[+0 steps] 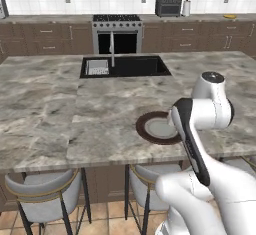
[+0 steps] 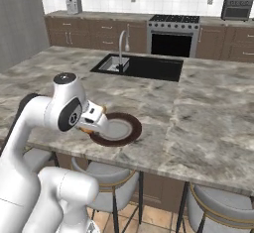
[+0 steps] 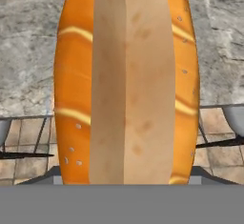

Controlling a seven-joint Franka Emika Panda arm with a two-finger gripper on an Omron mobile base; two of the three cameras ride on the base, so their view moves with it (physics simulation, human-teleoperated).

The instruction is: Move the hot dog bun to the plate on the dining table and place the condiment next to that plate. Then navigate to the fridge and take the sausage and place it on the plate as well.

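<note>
The hot dog bun point(image 3: 126, 82), orange-tan and split lengthwise, takes up most of the hand view and hides the fingertips. My gripper point(image 2: 94, 119) is shut on it, and orange slivers of the bun point(image 2: 102, 109) peek out beside the white hand. The hand hovers over the near edge of the dining table point(image 1: 50, 104), at the near rim of the dark brown plate point(image 2: 119, 129). In the left base view my forearm covers the right side of the plate point(image 1: 156, 127). The condiment and the fridge are out of view.
A black inset sink point(image 1: 125, 66) with a faucet sits mid-table beyond the plate. Grey stools point(image 1: 42, 189) stand under the near edge. A stove point(image 1: 116, 31), a toaster oven point(image 1: 168, 5) and what looks like a banana line the back counter.
</note>
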